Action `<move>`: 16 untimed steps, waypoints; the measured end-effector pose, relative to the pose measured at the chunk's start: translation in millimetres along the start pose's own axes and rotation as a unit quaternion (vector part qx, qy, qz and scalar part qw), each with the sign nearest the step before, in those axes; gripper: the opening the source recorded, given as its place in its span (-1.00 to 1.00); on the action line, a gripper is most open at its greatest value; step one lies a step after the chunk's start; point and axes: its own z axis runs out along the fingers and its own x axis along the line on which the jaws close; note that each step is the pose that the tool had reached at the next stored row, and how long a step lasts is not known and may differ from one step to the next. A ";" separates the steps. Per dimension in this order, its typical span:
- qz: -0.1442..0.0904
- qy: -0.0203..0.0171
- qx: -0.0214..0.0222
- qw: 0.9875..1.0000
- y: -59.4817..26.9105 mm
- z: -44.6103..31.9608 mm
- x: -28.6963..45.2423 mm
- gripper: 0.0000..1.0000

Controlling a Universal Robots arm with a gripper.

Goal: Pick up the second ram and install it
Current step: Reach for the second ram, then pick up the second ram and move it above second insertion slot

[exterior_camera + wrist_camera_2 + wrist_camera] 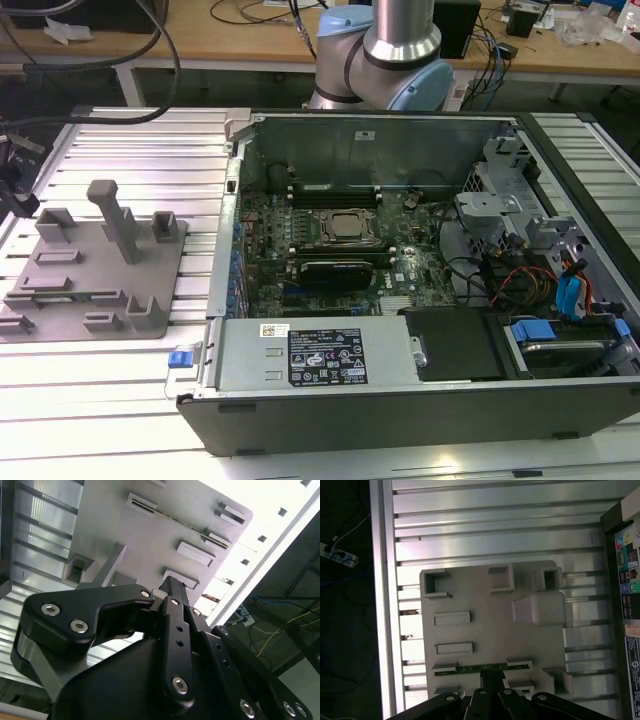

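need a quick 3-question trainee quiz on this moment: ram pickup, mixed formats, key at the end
1. True or false: the thin green ram stick sits on the grey plastic holder tray.
2. The black gripper is nearest to: A the ram stick; B the silver processor; C a blue latch.
3. In the exterior view, on which side of the open dark computer case does the tray stand?
Key: 1 true; 2 A; 3 the exterior view's left.

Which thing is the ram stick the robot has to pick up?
Look at the grey tray on the ribbed metal table, beside the open computer. The ram stick sits in a slot along the tray's edge, well below the gripper. It's a thin green strip, while its neighbours are grey blocks.
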 end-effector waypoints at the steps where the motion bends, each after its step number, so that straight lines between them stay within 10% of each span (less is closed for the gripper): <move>1: 0.000 0.000 0.000 1.000 0.0 0.1 0.0 -0.84; 12: 0.000 0.000 0.000 1.000 0.0 0.5 -0.1 -0.84; 16: -0.063 0.003 0.000 0.998 0.0 0.4 -0.1 -0.84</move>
